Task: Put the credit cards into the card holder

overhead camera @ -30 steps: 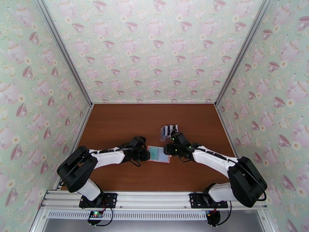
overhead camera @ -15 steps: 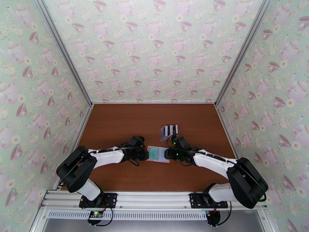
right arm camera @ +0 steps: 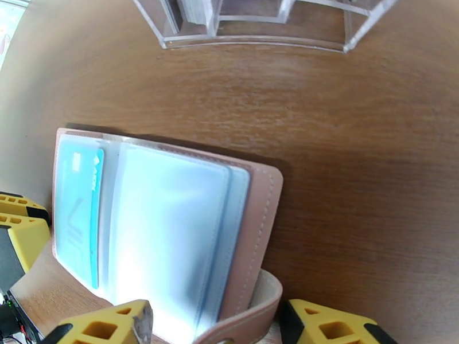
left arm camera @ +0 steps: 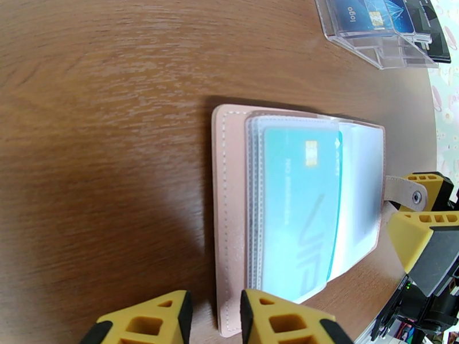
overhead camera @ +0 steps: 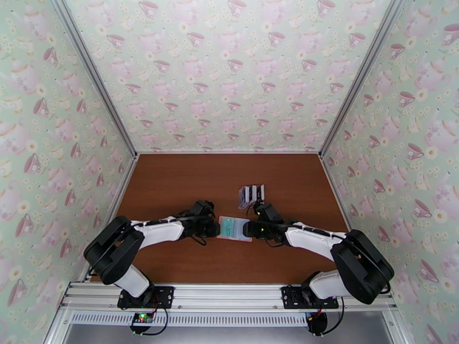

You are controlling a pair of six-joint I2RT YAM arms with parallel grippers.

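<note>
rack (right arm camera: 252, 40) cropped, its credit cards (left arm camera: 370, 12) cut off; left end effector (left arm camera: 216, 316) narrowly apart, right end effector (right arm camera: 215, 321) wide, flanking card holder (left arm camera: 228, 213).

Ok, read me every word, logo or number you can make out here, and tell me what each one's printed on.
"logo": on the blue card standing in the clear card rack.
"VIP": apparently, in big pale letters on the teal card tucked in the pink wallet.
A small line of print beside the teal card's chip: too blurred to read.
</note>
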